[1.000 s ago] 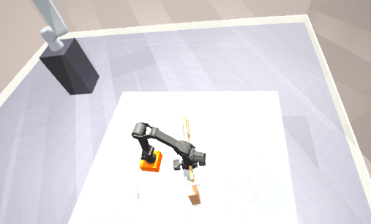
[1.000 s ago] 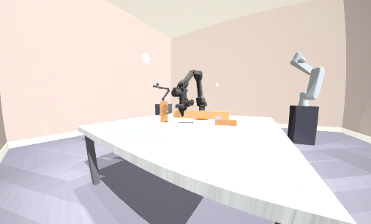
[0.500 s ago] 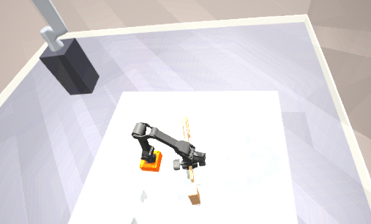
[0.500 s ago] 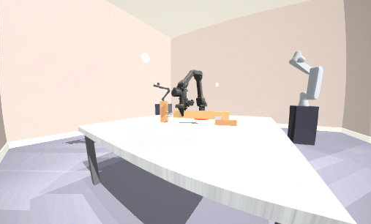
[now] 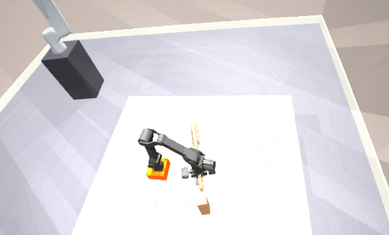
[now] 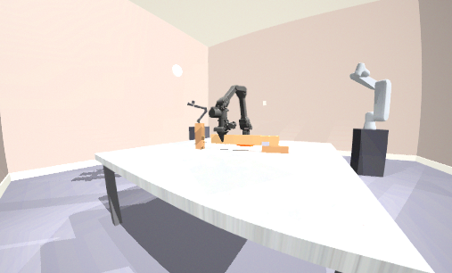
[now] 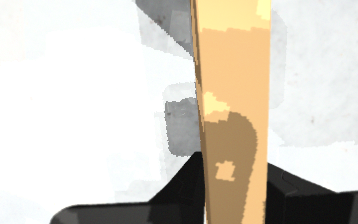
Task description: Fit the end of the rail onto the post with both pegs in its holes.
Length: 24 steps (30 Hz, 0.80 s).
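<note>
The long wooden rail [image 5: 201,183] [image 6: 246,139] [image 7: 235,65] runs between the post and the footboard block and looks about level in the exterior view. My gripper [image 5: 199,174] [image 6: 222,137] [image 7: 217,157] is shut on the rail, nearer its post end, with one finger on each side. The wooden post [image 5: 204,208] [image 6: 199,135] stands upright. A small gap shows between it and the rail's end. Its pegs [image 6: 203,142] look small and dark on the side facing the rail. The low footboard block [image 6: 280,150] is at the rail's far end; how the rail sits in its bracket is unclear.
My orange base [image 5: 158,170] stands on the white table [image 5: 254,153] [image 6: 250,187], to the left of the rail in the top view. Another pale arm on a black pedestal [image 5: 75,73] [image 6: 369,153] stands away from the table.
</note>
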{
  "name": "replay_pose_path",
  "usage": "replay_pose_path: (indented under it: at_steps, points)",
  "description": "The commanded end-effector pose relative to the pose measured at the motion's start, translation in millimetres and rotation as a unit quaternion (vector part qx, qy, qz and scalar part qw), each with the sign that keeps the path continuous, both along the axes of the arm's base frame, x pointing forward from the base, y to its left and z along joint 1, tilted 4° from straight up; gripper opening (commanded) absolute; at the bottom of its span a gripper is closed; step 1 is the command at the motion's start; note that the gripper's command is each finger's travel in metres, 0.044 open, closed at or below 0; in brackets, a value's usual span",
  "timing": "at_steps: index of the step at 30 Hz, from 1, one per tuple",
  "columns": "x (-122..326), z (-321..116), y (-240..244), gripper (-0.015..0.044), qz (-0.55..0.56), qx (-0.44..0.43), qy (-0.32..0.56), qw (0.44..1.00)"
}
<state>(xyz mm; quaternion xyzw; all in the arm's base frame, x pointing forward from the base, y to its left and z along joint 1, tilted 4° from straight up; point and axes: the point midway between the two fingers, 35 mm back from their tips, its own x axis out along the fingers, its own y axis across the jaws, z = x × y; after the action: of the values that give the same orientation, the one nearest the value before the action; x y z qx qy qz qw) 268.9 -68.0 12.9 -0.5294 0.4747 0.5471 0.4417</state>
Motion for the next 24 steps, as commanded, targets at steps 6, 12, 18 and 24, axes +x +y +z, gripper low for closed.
replay_pose_path:
  at_steps: [6,12,18,24]
  points:
    - [1.0,0.7,-2.8,0.0,0.001,0.0,-0.001,1.0]
    - [1.4,1.3,-4.6,0.0,0.001,0.0,-0.001,1.0]
    - [2.1,2.0,-6.3,0.0,0.001,0.0,-0.001,1.0]
    - [2.8,2.8,-7.9,0.0,0.001,0.0,-0.002,1.0]
